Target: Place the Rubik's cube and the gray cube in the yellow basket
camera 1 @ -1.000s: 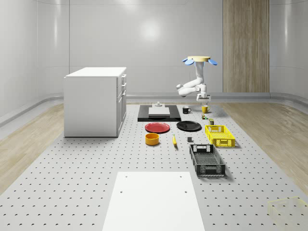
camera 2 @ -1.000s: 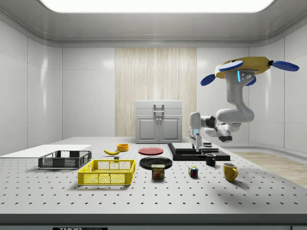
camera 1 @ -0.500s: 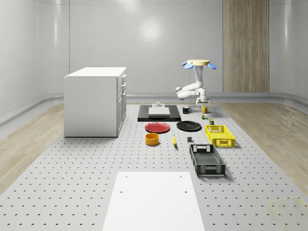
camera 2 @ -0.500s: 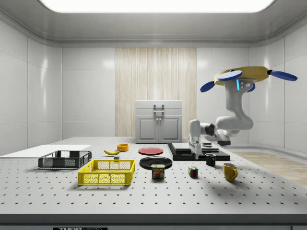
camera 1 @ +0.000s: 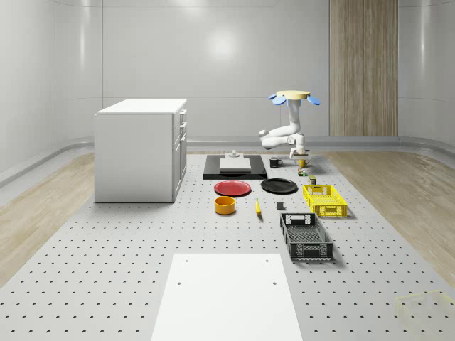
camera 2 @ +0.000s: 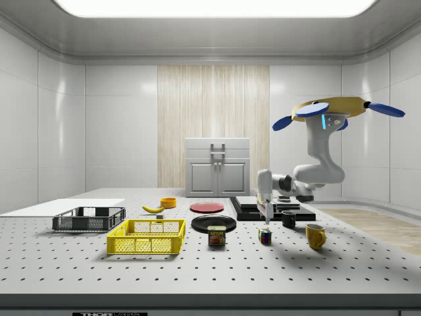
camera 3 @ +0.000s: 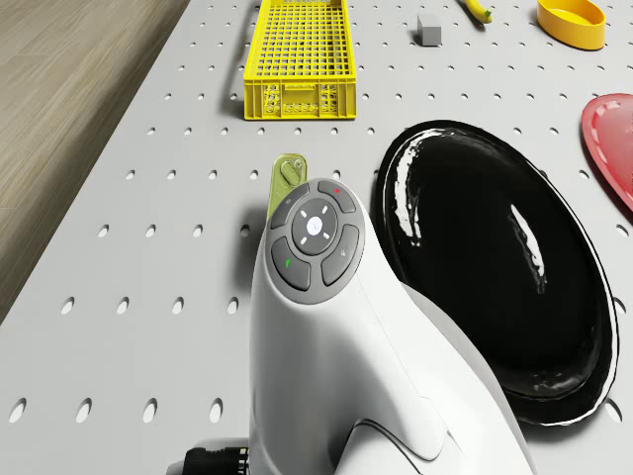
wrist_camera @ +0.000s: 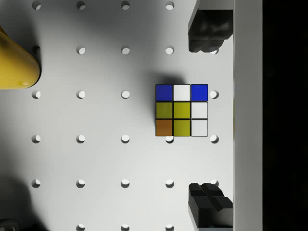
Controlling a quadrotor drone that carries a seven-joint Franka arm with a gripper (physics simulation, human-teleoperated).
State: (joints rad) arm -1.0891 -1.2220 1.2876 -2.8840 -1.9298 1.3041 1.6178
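Observation:
The Rubik's cube (wrist_camera: pixel 181 110) lies on the perforated table, seen from straight above in the wrist view and small in the side view (camera 2: pixel 265 236). My gripper (wrist_camera: pixel 208 115) is open above it, one dark finger (wrist_camera: pixel 207 29) on each side, slightly off the cube's centre. In the side view the gripper (camera 2: pixel 266 214) hangs a short way over the cube. The drone (camera 2: pixel 329 108) hovers over the table's far right part. The gray cube (camera 3: pixel 428 29) sits near the yellow basket (camera 3: pixel 300 59), which also stands in the whole-scene view (camera 1: pixel 325 200).
A yellow mug (camera 2: pixel 315 236) and a black mug (camera 2: pixel 288 219) stand close to the Rubik's cube. A can (camera 2: pixel 216 236), a black plate (camera 3: pixel 495 277), a red plate (camera 1: pixel 232 188) and a black basket (camera 1: pixel 306 236) lie further along. The white cabinet (camera 1: pixel 142 149) stands left.
The drone has dropped lower and the arm has brought the gripper down from well above the table to just over the Rubik's cube. The objects have not moved.

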